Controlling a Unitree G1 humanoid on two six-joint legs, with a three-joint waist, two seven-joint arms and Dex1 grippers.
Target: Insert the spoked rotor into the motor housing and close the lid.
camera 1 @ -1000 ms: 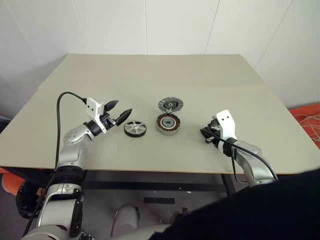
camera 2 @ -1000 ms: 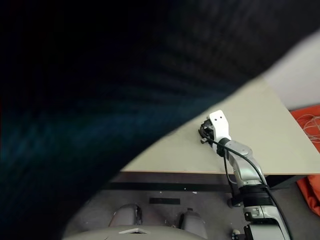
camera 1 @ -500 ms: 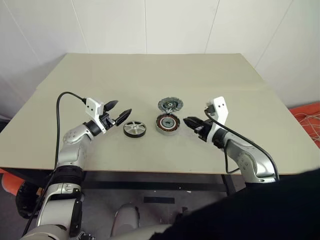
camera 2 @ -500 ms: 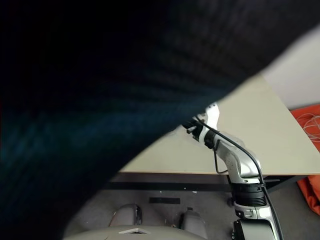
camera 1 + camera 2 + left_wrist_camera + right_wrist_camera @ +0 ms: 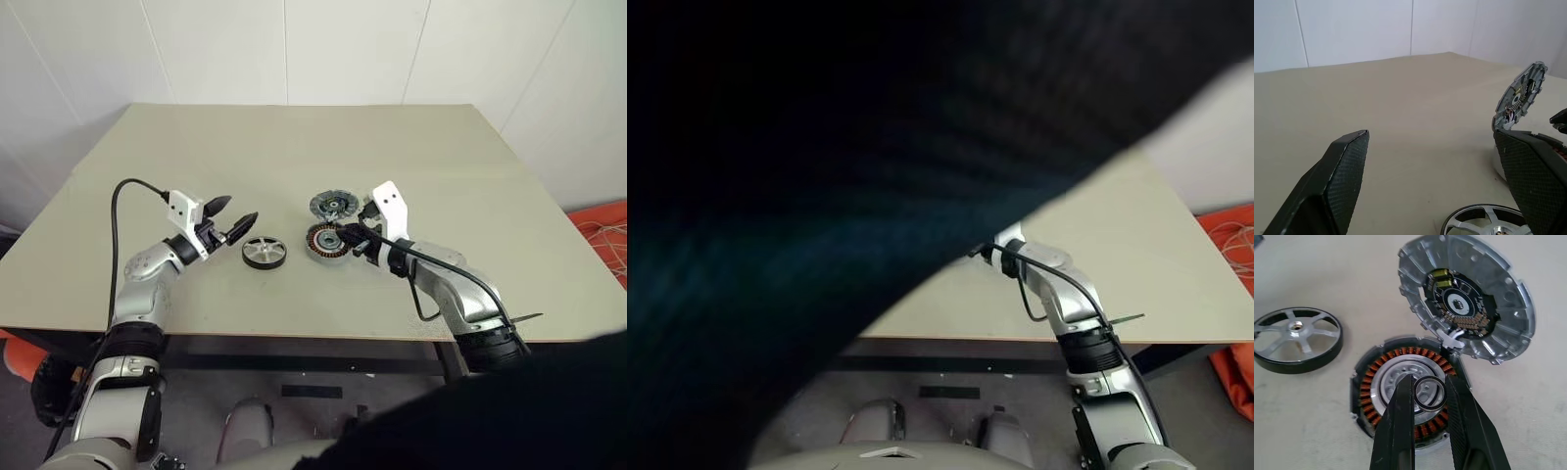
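From the left eye view, the table carries three parts in a loose cluster: the spoked rotor lies flat, apart from the motor housing, and the lid stands tilted up at the housing's far edge. The left gripper hangs just beside the rotor with its fingers wide apart and nothing between them. The right gripper reaches in over the housing from its right side. The right eye view gives little beyond the right arm reaching toward the table's middle. The left wrist view shows the rotor's rim low between that gripper's spread fingers, with the lid raised beyond. In the right wrist view the right gripper's fingers pinch a small black ring over the housing's silver hub; the rotor lies off to one side, well clear of them. The risk, as I judge it: the ring (thin, barely gripped) could slip or seat crooked, and a nudge against the propped lid could knock it down onto the open windings before the rotor goes in.
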